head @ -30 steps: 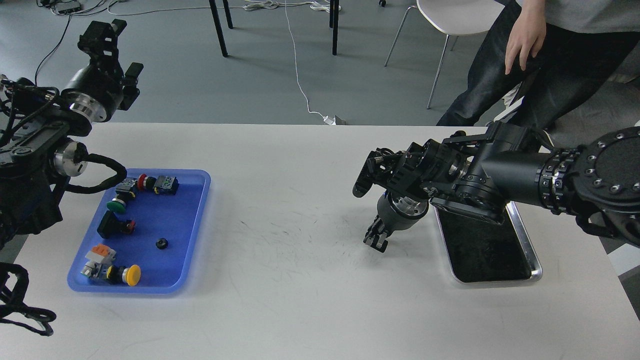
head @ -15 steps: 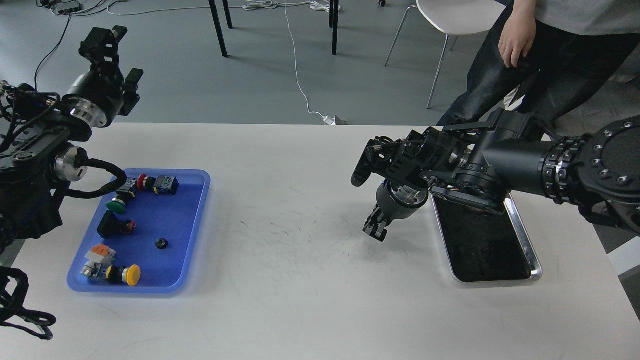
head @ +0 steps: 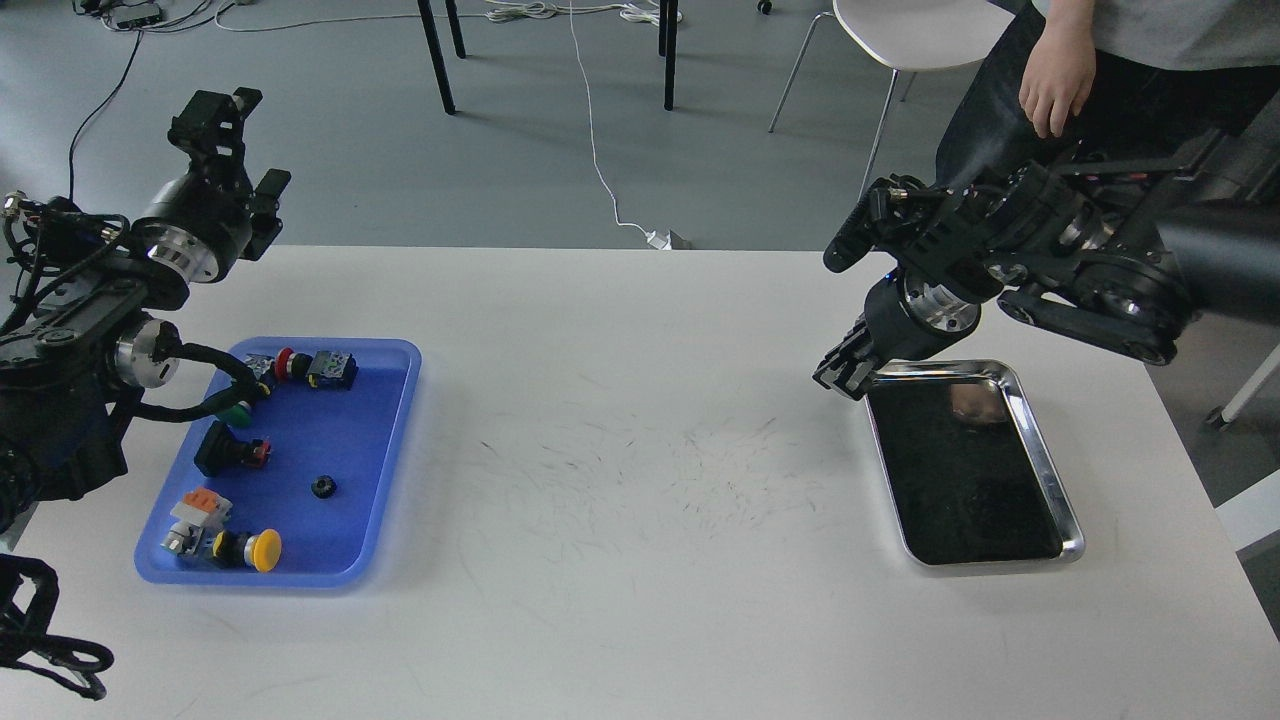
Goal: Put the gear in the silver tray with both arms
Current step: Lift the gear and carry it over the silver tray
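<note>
The gear (head: 322, 487) is a small black ring lying in the blue tray (head: 375, 520) at the left, among other parts. The silver tray (head: 1045, 470) lies at the right of the table, and its dark bottom holds nothing. My left gripper (head: 217, 103) is raised beyond the table's far left edge, well above and behind the blue tray; its fingers are not clear. My right gripper (head: 845, 373) hangs downward at the silver tray's far left corner, dark and compact, so I cannot tell its fingers apart. Nothing shows in either gripper.
The blue tray also holds several push buttons and switches, including a yellow one (head: 264, 549), a green one (head: 232, 410) and a red one (head: 285, 362). A person (head: 1060, 85) stands behind the table's far right, by a white chair (head: 905, 35).
My right arm has lifted and swung right and back, from the table left of the silver tray to the tray's far left corner. My left gripper has dipped slightly.
</note>
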`<action>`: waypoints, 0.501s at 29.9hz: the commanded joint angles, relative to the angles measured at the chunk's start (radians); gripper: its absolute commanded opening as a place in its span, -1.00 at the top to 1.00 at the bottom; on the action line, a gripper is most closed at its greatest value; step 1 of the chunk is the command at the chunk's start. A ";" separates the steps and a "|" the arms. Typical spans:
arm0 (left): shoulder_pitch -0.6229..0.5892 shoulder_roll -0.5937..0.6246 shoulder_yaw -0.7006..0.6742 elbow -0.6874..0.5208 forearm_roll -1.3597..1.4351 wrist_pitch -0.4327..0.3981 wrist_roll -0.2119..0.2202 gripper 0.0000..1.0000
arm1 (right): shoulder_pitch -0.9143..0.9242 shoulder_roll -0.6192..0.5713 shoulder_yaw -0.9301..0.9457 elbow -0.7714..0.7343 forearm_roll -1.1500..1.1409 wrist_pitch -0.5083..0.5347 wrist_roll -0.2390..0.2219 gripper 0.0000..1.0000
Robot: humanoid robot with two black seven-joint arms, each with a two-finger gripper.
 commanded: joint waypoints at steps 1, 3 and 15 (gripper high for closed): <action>0.006 -0.002 0.000 0.003 0.000 0.001 0.000 -0.97 | 0.005 -0.083 -0.006 0.048 -0.003 0.000 0.000 0.97; 0.004 -0.004 0.000 0.003 0.000 0.001 0.000 -0.97 | 0.002 -0.114 -0.015 0.060 -0.004 0.000 0.000 0.97; 0.003 -0.013 0.003 0.003 0.000 0.001 0.000 -0.97 | -0.105 -0.234 -0.031 0.069 -0.035 0.000 0.000 0.97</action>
